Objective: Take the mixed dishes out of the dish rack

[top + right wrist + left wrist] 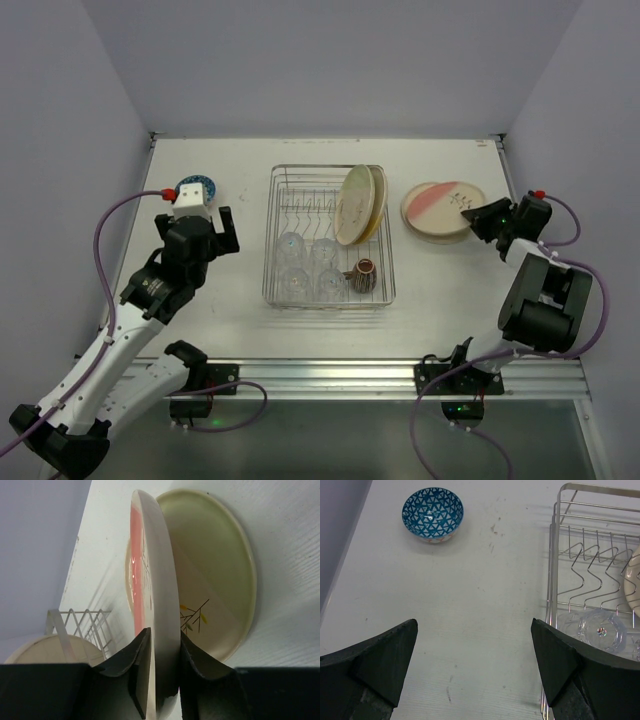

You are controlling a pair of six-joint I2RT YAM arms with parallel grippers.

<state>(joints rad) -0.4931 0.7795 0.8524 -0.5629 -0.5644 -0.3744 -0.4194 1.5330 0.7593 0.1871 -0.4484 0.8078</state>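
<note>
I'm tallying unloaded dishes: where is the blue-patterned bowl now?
Top view: the blue-patterned bowl sits upright on the table, far left, outside the dish rack.

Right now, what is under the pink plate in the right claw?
A pale-green plate with a twig drawing, flat on the table. The pink plate covers part of it.

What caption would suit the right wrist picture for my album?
Right pincer clamps a round pink-and-cream plate by its rim, over a pale-green round plate.
</note>
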